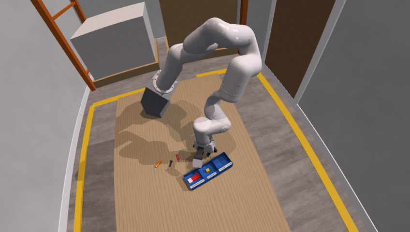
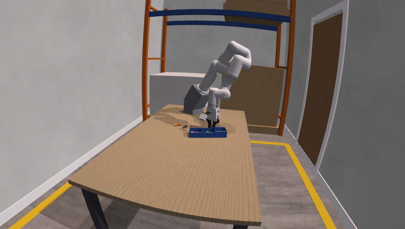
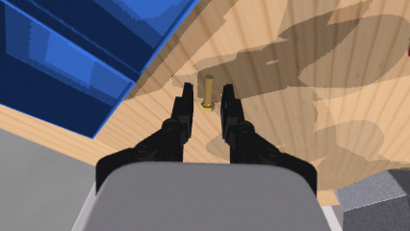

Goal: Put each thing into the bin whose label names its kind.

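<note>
A blue tray of three labelled bins (image 1: pixel 208 170) stands on the wooden table; it also shows in the wrist view (image 3: pixel 72 53). The left bin holds a red and white thing (image 1: pixel 194 177), the middle bin a small yellow thing (image 1: pixel 207 170), and the right bin (image 1: pixel 221 163) looks empty. A brass bolt (image 3: pixel 208 92) lies on the table just behind the tray. My gripper (image 3: pixel 207 95) is low over it, partly open, with a fingertip on each side of the bolt and gaps to both. The labels are too small to read.
An orange thing (image 1: pixel 158 163), a small black bolt (image 1: pixel 170 163) and a red thing (image 1: pixel 177 157) lie on the table to the left of the tray. The arm's grey base block (image 1: pixel 155 102) stands at the back of the table.
</note>
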`<state>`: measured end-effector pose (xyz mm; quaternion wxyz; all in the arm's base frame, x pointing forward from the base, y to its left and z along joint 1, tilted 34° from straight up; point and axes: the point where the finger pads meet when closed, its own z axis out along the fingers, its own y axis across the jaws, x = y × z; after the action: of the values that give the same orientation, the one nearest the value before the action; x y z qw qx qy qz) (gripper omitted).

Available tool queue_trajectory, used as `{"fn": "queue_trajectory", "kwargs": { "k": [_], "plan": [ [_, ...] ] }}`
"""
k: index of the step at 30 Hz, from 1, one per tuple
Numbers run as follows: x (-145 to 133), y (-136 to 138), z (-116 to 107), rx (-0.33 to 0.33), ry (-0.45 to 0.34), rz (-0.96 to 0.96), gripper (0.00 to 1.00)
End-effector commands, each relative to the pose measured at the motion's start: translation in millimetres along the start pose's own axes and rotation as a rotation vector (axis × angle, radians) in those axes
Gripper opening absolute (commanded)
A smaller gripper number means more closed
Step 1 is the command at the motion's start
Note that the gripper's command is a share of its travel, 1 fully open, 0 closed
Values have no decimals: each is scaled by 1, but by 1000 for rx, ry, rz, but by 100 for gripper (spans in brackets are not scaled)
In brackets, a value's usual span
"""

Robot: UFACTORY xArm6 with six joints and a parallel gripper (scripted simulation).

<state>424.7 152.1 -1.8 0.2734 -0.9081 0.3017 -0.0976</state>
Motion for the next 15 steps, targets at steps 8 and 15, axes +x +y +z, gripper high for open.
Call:
{"fn": "queue_trajectory", "kwargs": {
  "k": [8,15],
  "plan": [
    [0,0,8,1,1,0,29],
    [0,0,8,1,1,0,29]
  ]
}}
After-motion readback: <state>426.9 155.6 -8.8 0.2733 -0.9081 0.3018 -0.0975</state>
